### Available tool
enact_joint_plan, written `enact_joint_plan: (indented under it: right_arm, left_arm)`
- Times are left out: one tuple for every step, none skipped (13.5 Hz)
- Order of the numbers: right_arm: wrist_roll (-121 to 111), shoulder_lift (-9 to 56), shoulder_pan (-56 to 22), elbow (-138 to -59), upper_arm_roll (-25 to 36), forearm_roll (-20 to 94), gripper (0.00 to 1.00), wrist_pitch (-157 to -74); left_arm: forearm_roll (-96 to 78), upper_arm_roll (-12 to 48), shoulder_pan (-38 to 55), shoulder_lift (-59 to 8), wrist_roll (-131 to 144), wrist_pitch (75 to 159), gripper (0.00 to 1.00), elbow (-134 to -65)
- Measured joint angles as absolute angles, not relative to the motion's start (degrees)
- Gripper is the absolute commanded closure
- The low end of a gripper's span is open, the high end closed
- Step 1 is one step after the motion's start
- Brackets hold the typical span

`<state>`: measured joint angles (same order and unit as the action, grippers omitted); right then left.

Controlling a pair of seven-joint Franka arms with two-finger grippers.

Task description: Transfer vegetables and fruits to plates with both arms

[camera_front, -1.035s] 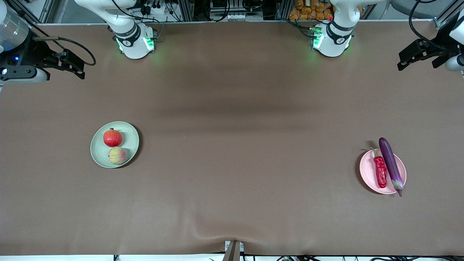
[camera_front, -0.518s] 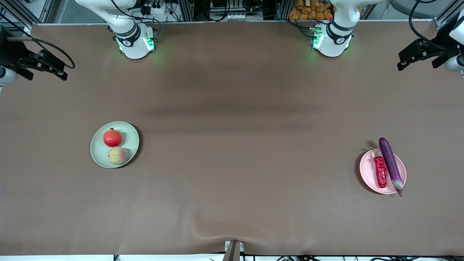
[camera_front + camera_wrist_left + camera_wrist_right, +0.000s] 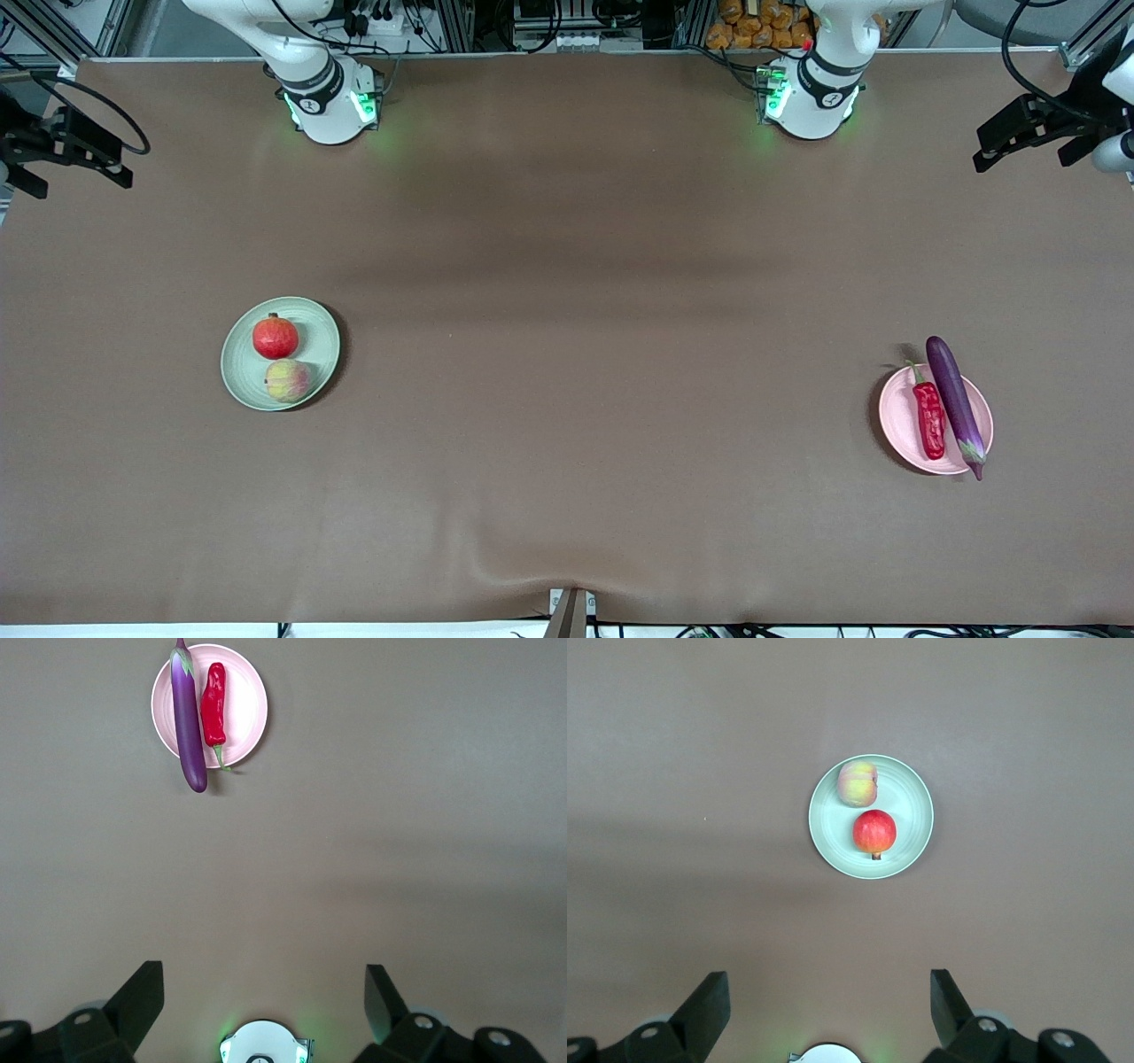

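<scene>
Right gripper (image 3: 75, 155) has pulled back — spread wide, empty.

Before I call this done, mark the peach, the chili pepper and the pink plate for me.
peach (image 3: 288, 381): front view, middle of the fruit's top.
chili pepper (image 3: 929, 424): front view, middle of its red body.
pink plate (image 3: 897, 416): front view, bare surface beside the chili pepper.

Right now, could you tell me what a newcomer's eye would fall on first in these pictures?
Probably the pale pink plate toward the left arm's end of the table, with the purple eggplant overhanging its rim beside the red chili pepper. Next, the pale green plate toward the right arm's end, holding the pomegranate and the peach.
</scene>
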<state>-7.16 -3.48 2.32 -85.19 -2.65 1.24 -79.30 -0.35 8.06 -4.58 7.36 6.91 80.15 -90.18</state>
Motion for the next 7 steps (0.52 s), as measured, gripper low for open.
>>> enact_joint_plan:
  right_arm:
    - [-7.16,-3.48,2.04,-85.19,-2.65,1.24,0.0,-79.3]
    - [-7.16,-3.48,1.92,-85.19,-2.64,1.24,0.0,-79.3]
    - [-7.16,-3.48,1.89,-85.19,-2.64,1.24,0.0,-79.3]
    - [-7.16,-3.49,1.89,-85.19,-2.63,1.24,0.0,-79.3]
    - [-7.16,-3.49,1.89,-85.19,-2.63,1.24,0.0,-79.3]
    - [-7.16,-3.49,1.89,-85.19,-2.63,1.24,0.0,-79.3]
    - [-7.16,-3.49,1.88,-85.19,-2.63,1.24,0.0,-79.3]
  left_arm:
    - [-0.35,8.06,-4.58,7.36,6.91,80.15,0.0,-90.12]
    - [-0.35,8.05,-4.58,7.36,6.91,80.15,0.0,-90.09]
    - [-0.35,8.04,-4.58,7.36,6.91,80.15,0.0,-90.09]
    - [-0.35,8.02,-4.58,7.36,6.91,80.15,0.0,-90.09]
    - [-0.35,8.0,-4.58,7.36,6.91,80.15,0.0,-90.09]
    - [-0.35,7.99,-4.58,7.36,6.91,80.15,0.0,-90.08]
    - [-0.35,7.99,-4.58,7.36,6.91,80.15,0.0,-90.06]
